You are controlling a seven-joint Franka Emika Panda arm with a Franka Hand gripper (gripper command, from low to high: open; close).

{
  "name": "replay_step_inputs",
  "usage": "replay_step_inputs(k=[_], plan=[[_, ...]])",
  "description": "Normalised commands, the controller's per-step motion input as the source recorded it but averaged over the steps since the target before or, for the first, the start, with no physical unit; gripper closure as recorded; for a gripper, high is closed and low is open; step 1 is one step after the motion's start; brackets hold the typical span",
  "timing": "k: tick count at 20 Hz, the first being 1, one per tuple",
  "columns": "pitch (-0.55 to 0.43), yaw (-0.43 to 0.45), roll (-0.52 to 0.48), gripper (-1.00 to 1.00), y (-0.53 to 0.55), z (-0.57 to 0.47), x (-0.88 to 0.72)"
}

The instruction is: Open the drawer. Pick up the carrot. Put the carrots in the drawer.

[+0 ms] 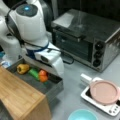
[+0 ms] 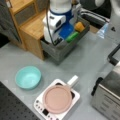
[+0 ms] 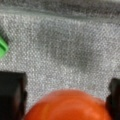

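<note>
The dark grey drawer (image 1: 53, 90) (image 2: 62, 51) stands pulled out of the bamboo-topped cabinet (image 1: 20, 97) (image 2: 32, 25). In a front view the orange carrot (image 1: 43, 76) is held over the drawer floor beside a green vegetable (image 1: 33, 73) and a yellow pepper-like item (image 1: 23, 68). My gripper (image 1: 55, 71) hangs down into the drawer with the carrot between its fingers. In the wrist view the gripper (image 3: 65, 86) is partly closed, and the carrot (image 3: 67, 107) is held between its black fingers above the grey liner. In a front view the arm (image 2: 53, 27) hides the carrot.
A silver toaster oven (image 1: 87, 37) (image 2: 107, 97) stands behind the drawer. A pink pan on a white hotplate (image 1: 103, 92) (image 2: 57, 98) and a teal bowl (image 1: 82, 115) (image 2: 28, 77) sit on the grey table in front.
</note>
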Motion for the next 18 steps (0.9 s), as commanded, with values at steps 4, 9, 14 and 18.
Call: replay_step_inputs(k=[4, 9, 14, 18], plan=[[-0.188, -0.014, 0.104, 1.00, -0.01, -0.05, -0.19], [-0.172, -0.022, 0.125, 1.00, 0.02, -0.08, -0.17], [-0.162, -0.025, 0.114, -1.00, 0.00, -0.06, -0.16], [-0.158, -0.034, 0.097, -1.00, -0.01, -0.05, -0.14]])
